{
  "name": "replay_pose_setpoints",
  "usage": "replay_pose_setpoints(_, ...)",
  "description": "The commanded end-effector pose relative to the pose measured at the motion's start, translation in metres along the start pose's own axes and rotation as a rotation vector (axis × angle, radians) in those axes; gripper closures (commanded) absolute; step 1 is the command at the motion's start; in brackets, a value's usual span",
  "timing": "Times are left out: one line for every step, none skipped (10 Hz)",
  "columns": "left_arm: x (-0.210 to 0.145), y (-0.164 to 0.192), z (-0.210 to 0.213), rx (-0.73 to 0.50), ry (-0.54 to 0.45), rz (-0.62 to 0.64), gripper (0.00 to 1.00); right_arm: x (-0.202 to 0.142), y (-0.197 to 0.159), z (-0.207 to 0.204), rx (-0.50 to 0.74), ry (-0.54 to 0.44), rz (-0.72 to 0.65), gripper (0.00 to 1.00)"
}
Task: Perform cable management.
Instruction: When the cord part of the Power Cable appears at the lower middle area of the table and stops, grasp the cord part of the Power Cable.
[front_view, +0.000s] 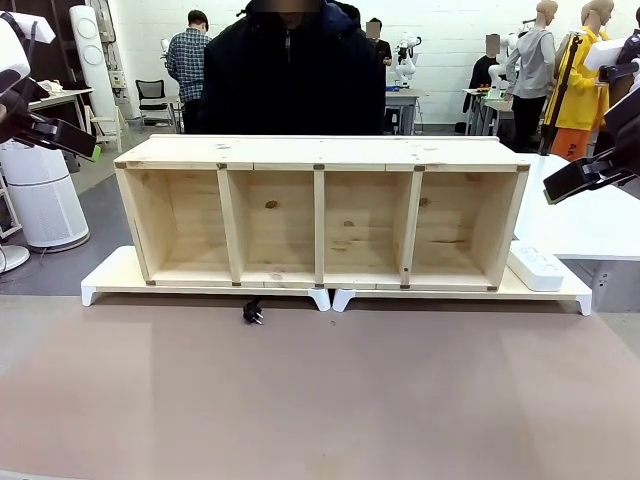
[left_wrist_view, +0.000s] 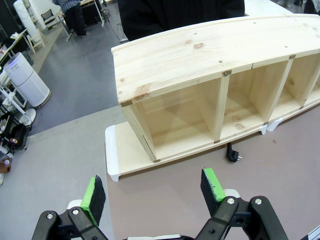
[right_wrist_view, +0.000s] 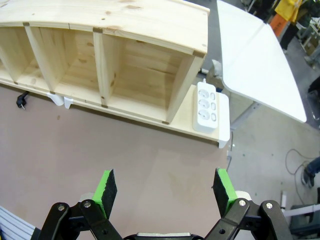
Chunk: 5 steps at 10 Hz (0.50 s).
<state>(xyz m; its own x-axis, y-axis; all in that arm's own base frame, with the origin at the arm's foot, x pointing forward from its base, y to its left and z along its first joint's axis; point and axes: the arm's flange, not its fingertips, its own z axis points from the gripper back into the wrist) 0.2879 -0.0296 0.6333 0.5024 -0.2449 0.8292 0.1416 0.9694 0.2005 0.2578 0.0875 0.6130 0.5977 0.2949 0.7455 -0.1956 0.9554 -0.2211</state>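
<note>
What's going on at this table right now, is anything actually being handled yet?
Nothing is held. The left gripper and right gripper hover open above the table, one near each end of the wooden shelf unit. The plug end of the black cable lies untouched in front of the shelf. A white power strip sits at the shelf's right end. A person stands behind.
</note>
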Motion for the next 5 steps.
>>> replay_pose_setpoints(0.0012, 0.0005, -0.0020, 0.002, -0.009, 0.001, 0.00, 0.0008, -0.0004, -0.0026, -0.002, -0.001, -0.001, 0.00)
replay_pose_setpoints(0.0012, 0.0005, -0.0020, 0.002, -0.009, 0.001, 0.00, 0.0008, -0.0004, -0.0026, -0.002, -0.001, -0.001, 0.00)
replay_pose_setpoints(0.0012, 0.0005, -0.0020, 0.002, -0.009, 0.001, 0.00, 0.0008, -0.0004, -0.0026, -0.002, -0.001, -0.001, 0.00)
replay_pose_setpoints(0.0012, 0.0005, -0.0020, 0.002, -0.009, 0.001, 0.00, 0.0008, -0.0004, -0.0026, -0.002, -0.001, -0.001, 0.00)
replay_pose_setpoints(0.0012, 0.0005, -0.0020, 0.002, -0.009, 0.001, 0.00, 0.0008, -0.0004, -0.0026, -0.002, -0.001, -0.001, 0.00)
